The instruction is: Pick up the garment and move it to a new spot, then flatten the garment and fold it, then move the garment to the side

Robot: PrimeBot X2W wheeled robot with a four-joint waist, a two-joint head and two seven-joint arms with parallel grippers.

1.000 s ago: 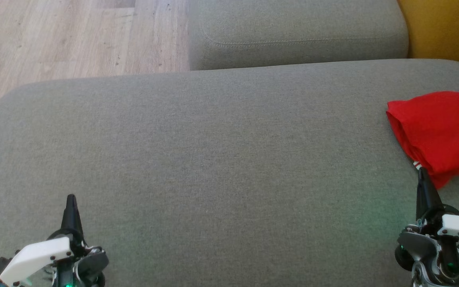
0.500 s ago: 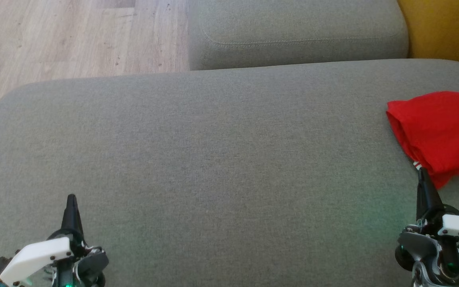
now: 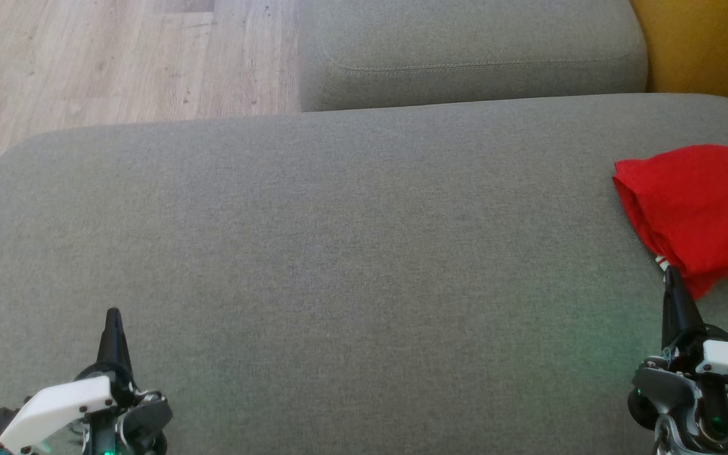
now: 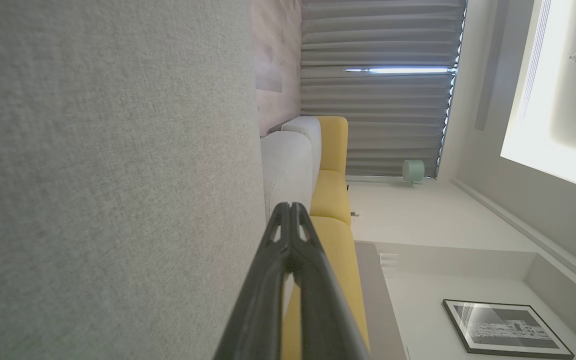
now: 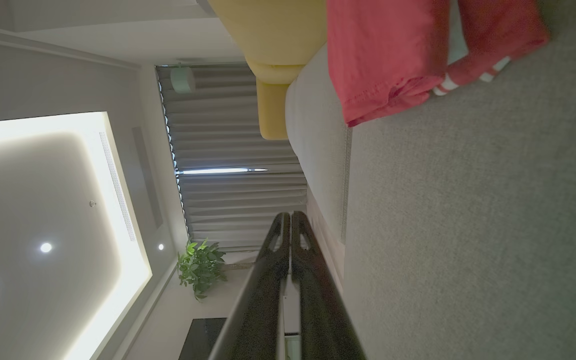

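Observation:
A red garment (image 3: 699, 208) lies folded in a bundle at the right edge of the grey sofa seat (image 3: 339, 253), with a white-striped trim at its near corner. The right wrist view has the garment (image 5: 393, 55) at its top. My right gripper (image 3: 672, 273) is shut and empty, its tip just short of the garment's near corner; its fingers meet in the right wrist view (image 5: 289, 216). My left gripper (image 3: 112, 314) is shut and empty over the seat's near left, far from the garment, and its closed tips appear in the left wrist view (image 4: 290, 206).
A second grey cushion (image 3: 471, 50) sits behind the seat. Wooden floor (image 3: 98, 57) lies beyond the seat's far left corner. A yellow sofa part (image 3: 711, 44) is at the far right. The seat's broad middle is bare fabric.

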